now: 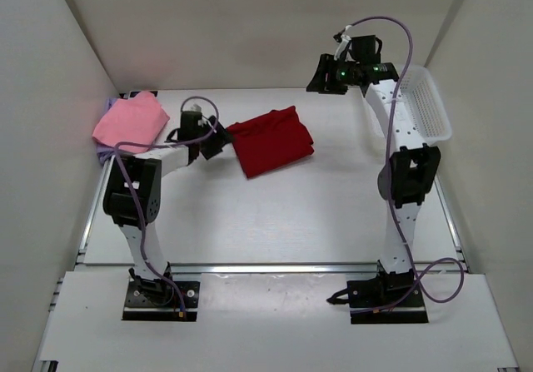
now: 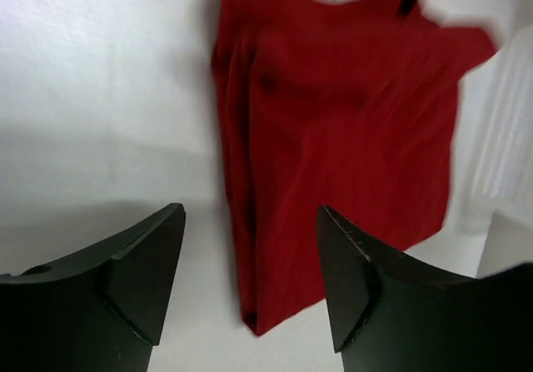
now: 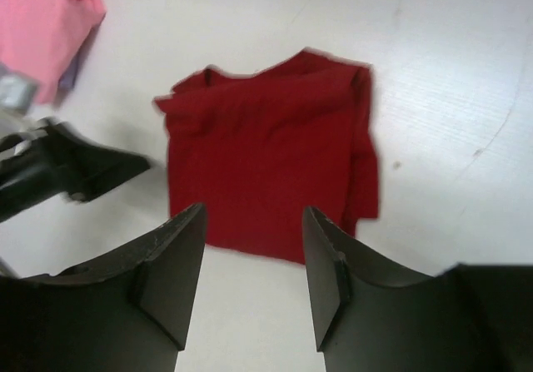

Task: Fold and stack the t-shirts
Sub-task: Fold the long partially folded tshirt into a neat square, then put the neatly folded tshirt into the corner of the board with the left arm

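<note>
Right now I am holding my left gripper (image 2: 250, 219) with its fingers spread apart and nothing between them, hovering just beside the left edge of the dark red t-shirt (image 1: 271, 141). That shirt is lying folded into a rough rectangle near the middle of the table (image 1: 316, 214), slightly skewed, with its collar showing at one edge. My right gripper (image 3: 254, 214) is hanging raised over the far right part of the table, fingers also parted and gripping nothing, looking down at the red shirt. The pink t-shirt (image 1: 129, 121) is sitting folded at the far left of the table, well apart from the red one. It is resting on top of the lavender t-shirt (image 1: 103, 151), of which only a thin edge is peeking out. A white basket (image 1: 425, 106) is standing at the right side, beside my right arm
</note>
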Available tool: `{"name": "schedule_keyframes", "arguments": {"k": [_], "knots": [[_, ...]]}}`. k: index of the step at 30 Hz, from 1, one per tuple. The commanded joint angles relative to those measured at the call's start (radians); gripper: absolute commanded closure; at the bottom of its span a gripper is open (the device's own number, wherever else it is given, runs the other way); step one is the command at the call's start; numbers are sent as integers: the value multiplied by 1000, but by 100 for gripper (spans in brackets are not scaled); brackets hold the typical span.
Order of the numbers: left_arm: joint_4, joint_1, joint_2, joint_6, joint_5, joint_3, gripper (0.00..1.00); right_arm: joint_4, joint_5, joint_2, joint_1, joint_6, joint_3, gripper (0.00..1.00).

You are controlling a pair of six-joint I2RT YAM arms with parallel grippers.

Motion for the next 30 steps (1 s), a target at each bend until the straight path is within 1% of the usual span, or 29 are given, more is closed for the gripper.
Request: {"name": "schedule_keyframes", "arguments": {"k": [1, 3, 4, 5, 7, 9, 10, 11, 12, 14, 15, 16, 17, 18, 19, 21, 22, 24, 26, 27, 29, 30], "knots": [[127, -67, -2, -7, 60, -77, 25, -32, 88, -152, 81, -64, -150, 52], [131, -77, 23, -7, 68, -81, 25, 69, 99, -314, 101, -24, -411, 52], [130, -82, 38, -12, 62, -81, 25, 162, 109, -401, 117, -3, -485, 51], [144, -82, 45, -20, 57, -84, 26, 242, 116, -452, 121, 6, -621, 50], [159, -87, 63, -40, 40, -91, 27, 318, 82, -601, 115, 63, -830, 49], [167, -105, 101, -47, 33, -75, 30, 402, 53, -707, 107, 77, -966, 49], [165, -107, 120, -53, 37, -59, 34, 413, 59, -780, 116, 79, -1045, 48], [170, -113, 150, -58, 42, -48, 37, 416, 71, -807, 115, 85, -1080, 48], [180, -119, 179, -66, 43, -42, 43, 436, 67, -869, 119, 82, -1147, 48], [205, -120, 218, -102, 62, 0, 56, 459, 27, -981, 90, 112, -1248, 48], [207, -133, 253, -116, 72, 21, 69, 485, 9, -1002, 78, 123, -1312, 49], [181, -146, 285, -122, 80, 78, 82, 499, 5, -1052, 75, 140, -1369, 49], [150, -150, 301, -113, 80, 165, 89, 510, -2, -1086, 69, 152, -1414, 49], [60, -171, 331, -87, 77, 225, 97, 510, -15, -1098, 55, 158, -1429, 49], [8, -183, 354, -69, 68, 356, 100, 510, -9, -1124, 50, 154, -1457, 49], [-170, -217, 419, -5, 39, 617, 100, 516, -39, -1138, 29, 161, -1494, 49], [-233, -220, 443, 6, 31, 674, 100, 522, -53, -1149, 12, 171, -1518, 49], [-319, -203, 474, 37, 33, 904, 100, 511, -71, -1154, -19, 154, -1538, 49], [-387, -160, 488, 48, 28, 1024, 100, 511, -85, -1160, -28, 149, -1560, 50], [-416, -119, 480, 49, 31, 1085, 100, 510, -94, -1160, -42, 146, -1565, 50], [-448, -50, 451, 57, 39, 1121, 100, 505, -114, -1170, -62, 129, -1578, 50], [-450, 5, 427, 60, 39, 1118, 100, 505, -124, -1169, -66, 126, -1588, 50]]}}
